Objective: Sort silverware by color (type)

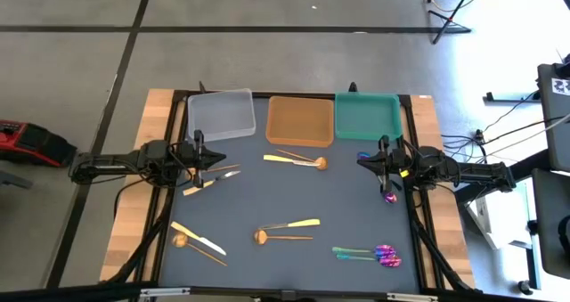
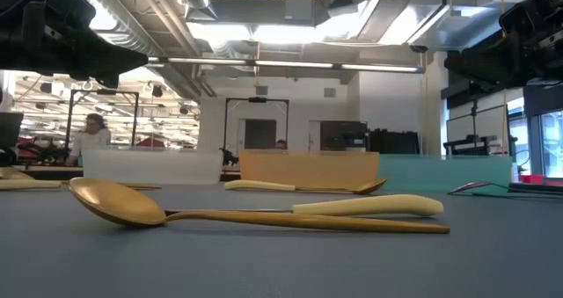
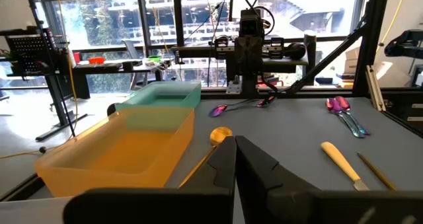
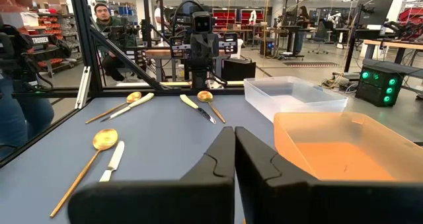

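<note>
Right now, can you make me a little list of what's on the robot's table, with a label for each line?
trays: clear plastic tray, orange plastic tray, teal plastic tray, side by side along the far edge
gold pieces: copper-gold round-bowled spoon beside pale gold knife mid-table; more by the orange tray and near the left side
purple-teal pieces: iridescent spoons near the right front
in trays: nothing visible
left end effector: shut, empty, left side
right end effector: shut, empty, right side
</note>
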Robot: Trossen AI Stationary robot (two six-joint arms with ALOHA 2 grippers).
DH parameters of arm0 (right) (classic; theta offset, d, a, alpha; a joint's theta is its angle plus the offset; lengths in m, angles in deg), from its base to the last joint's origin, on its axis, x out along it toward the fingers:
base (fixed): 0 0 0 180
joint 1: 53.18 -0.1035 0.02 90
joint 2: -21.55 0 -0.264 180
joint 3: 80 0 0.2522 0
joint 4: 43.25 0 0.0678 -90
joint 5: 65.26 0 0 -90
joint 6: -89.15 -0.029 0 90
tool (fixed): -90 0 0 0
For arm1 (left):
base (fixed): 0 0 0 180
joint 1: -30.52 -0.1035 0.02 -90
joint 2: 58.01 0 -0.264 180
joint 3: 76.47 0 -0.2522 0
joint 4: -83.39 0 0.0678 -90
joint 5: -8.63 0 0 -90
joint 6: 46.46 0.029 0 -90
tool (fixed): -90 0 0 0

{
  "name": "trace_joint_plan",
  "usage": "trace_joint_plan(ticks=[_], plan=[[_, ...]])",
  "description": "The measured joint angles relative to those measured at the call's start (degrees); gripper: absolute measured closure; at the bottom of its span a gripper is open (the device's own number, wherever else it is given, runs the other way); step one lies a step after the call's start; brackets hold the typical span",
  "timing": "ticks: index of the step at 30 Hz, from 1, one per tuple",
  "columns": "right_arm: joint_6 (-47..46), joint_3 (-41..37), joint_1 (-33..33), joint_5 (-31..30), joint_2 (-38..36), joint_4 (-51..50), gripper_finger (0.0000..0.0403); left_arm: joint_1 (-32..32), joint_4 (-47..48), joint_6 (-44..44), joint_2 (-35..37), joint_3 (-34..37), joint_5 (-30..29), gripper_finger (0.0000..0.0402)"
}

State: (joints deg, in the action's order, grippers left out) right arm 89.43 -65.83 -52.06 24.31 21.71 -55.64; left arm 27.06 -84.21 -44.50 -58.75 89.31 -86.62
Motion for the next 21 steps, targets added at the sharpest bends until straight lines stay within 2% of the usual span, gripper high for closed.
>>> trace_joint_plan(ticks=[7,13,16,21], plan=[[0.0,0.0,0.0,0.0,0.0,0.0,0.0402,0.0,-0.4,1.5,0.0,0.0,-0.6,0.0401],[0.0,0.0,0.0,0.0,0.0,0.0,0.0402,0.0,-8.6,3.6,0.0,0.0,-2.7,0.0401],[0.0,0.0,0.0,-0.5,0.0,0.5,0.0402,0.0,-14.7,-1.1,0.0,0.0,-2.2,0.0401],[-0.2,0.0,0.0,-0.6,0.0,2.2,0.0402,0.0,-16.5,-4.4,0.0,0.0,-3.3,0.0401]])
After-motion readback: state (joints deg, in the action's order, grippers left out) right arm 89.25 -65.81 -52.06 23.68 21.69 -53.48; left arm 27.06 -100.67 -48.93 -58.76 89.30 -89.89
